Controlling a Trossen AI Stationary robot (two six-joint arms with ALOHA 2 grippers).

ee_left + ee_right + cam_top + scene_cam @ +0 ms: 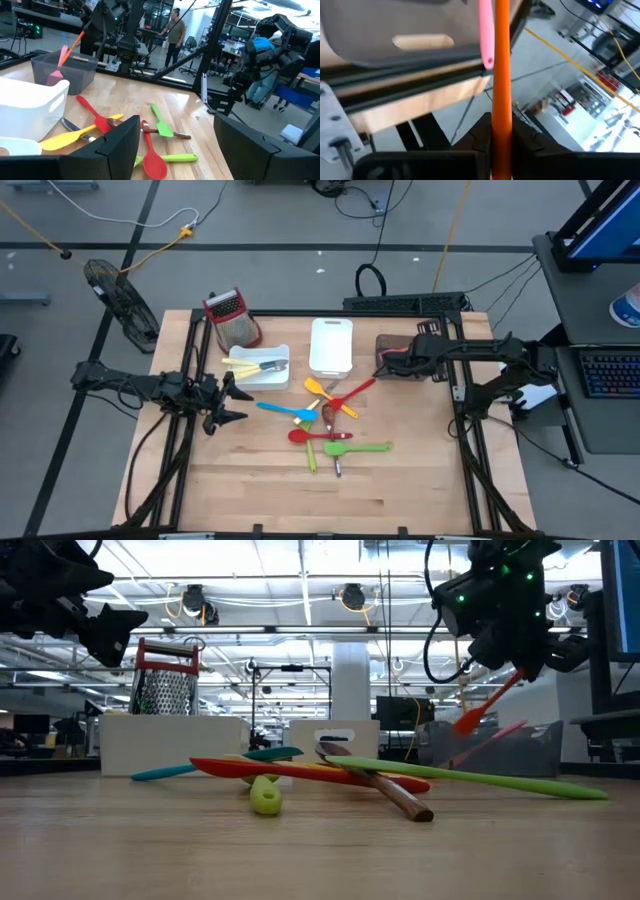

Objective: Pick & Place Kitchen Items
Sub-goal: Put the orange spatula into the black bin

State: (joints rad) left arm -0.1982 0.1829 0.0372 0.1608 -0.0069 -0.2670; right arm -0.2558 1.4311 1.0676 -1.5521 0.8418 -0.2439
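Observation:
My right gripper (517, 668) hangs over a grey bin (80, 75) at the table's right, shut on an orange utensil (488, 700). A pink utensil (56, 70) stands in the bin, leaning on its wall. Several kitchen items lie crossed in a pile mid-table: a blue one (276, 409), a yellow-orange spatula (318, 389), two red spoons (352, 393), a green spatula (362, 447), a lime stick (311, 457). My left gripper (232, 406) waits open at the table's left, level and clear of the pile. My right gripper pinches the orange utensil's handle (501, 117) between its two fingers. The handle runs on straight ahead of the fingers, slanting down toward the bin. The utensil's head (468, 722) hangs at the bin's rim; whether it touches the bin, I cannot tell.
A white tray (262, 376) holding several yellow-handled utensils and a second white tray (330, 346) stand behind the pile. A red-topped grater (231, 316) stands at the far left. Bare wood lies along the near edge. A person (175, 30) stands beyond the table.

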